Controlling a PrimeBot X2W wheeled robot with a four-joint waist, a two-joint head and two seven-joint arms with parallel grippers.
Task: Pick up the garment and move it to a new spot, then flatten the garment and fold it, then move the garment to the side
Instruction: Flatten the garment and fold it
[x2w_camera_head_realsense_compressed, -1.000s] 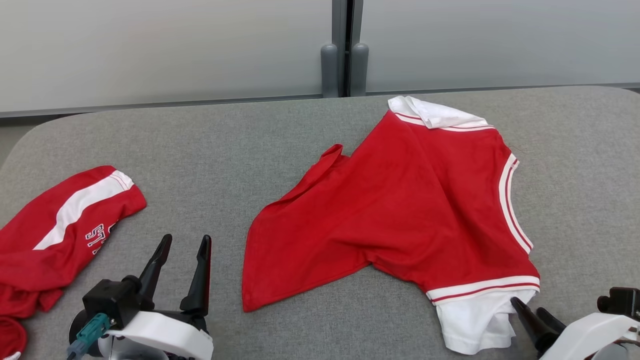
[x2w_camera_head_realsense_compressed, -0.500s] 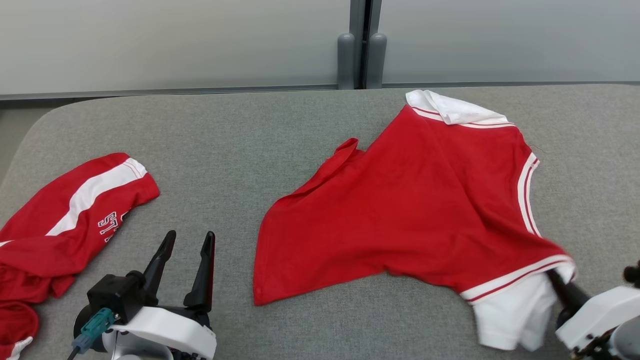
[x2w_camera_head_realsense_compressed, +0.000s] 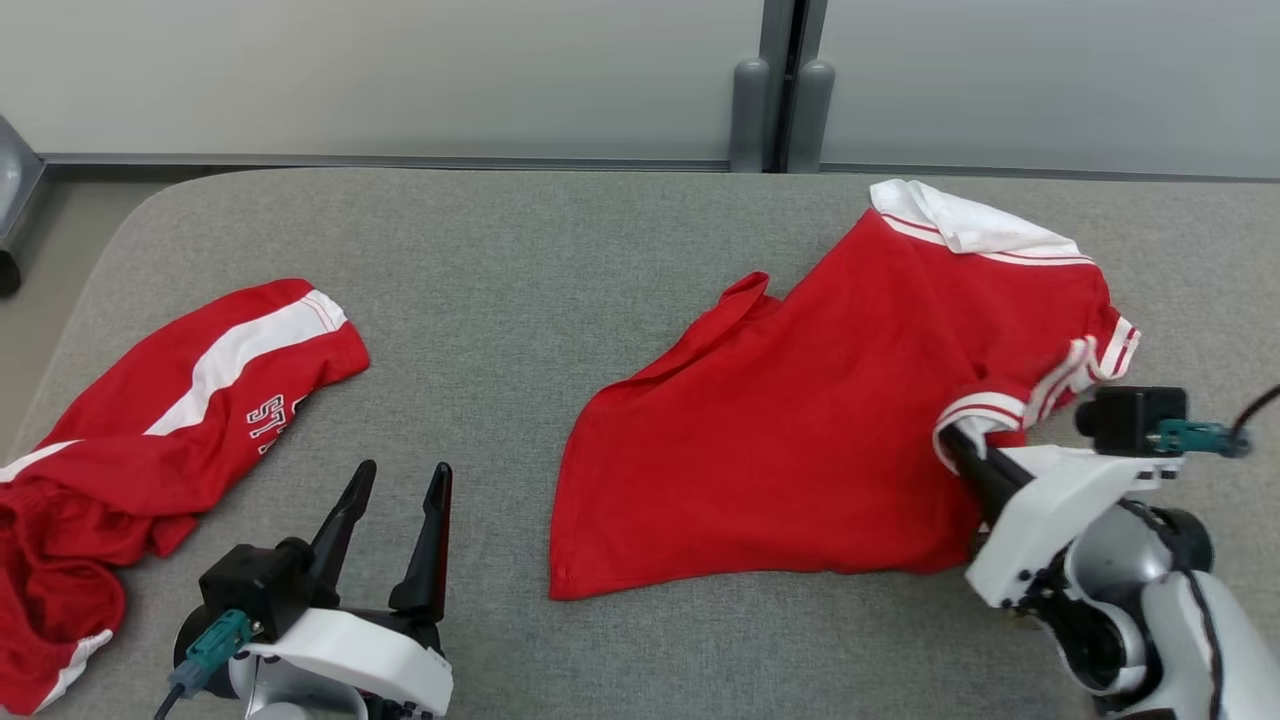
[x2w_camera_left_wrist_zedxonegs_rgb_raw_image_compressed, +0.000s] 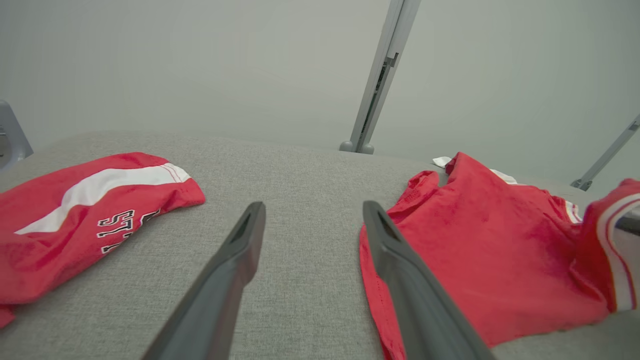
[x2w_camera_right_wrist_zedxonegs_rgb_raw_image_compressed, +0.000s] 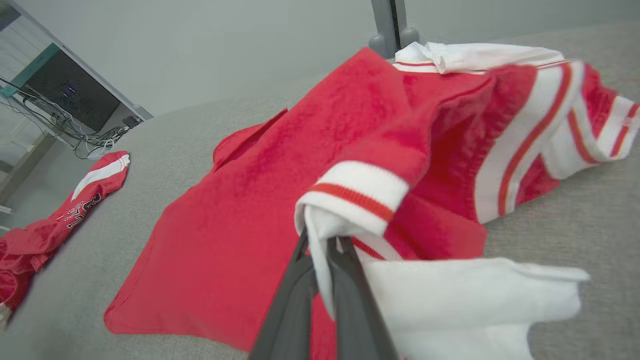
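On grey counter (x2w_camera_head_realsense_compressed: 600, 250), red jersey (x2w_camera_head_realsense_compressed: 780, 430) lies spread; right claw (x2w_camera_head_realsense_compressed: 955, 440) pinches its striped sleeve (x2w_camera_head_realsense_compressed: 985, 410), raised above jersey's right edge. Left of jersey: left claw (x2w_camera_head_realsense_compressed: 405, 467) spread, empty; second red garment (x2w_camera_head_realsense_compressed: 200, 400) farther left.

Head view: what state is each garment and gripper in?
Red shirt, lying partly spread, one sleeve lifted.
Right gripper, shut on that sleeve.
Left gripper, open, holding nothing.
Lettered red garment, crumpled, untouched.

On the table (x2w_camera_head_realsense_compressed: 520, 260), the garment (x2w_camera_head_realsense_compressed: 800, 430) lies right, another piece (x2w_camera_head_realsense_compressed: 170, 420), perhaps shorts, left.
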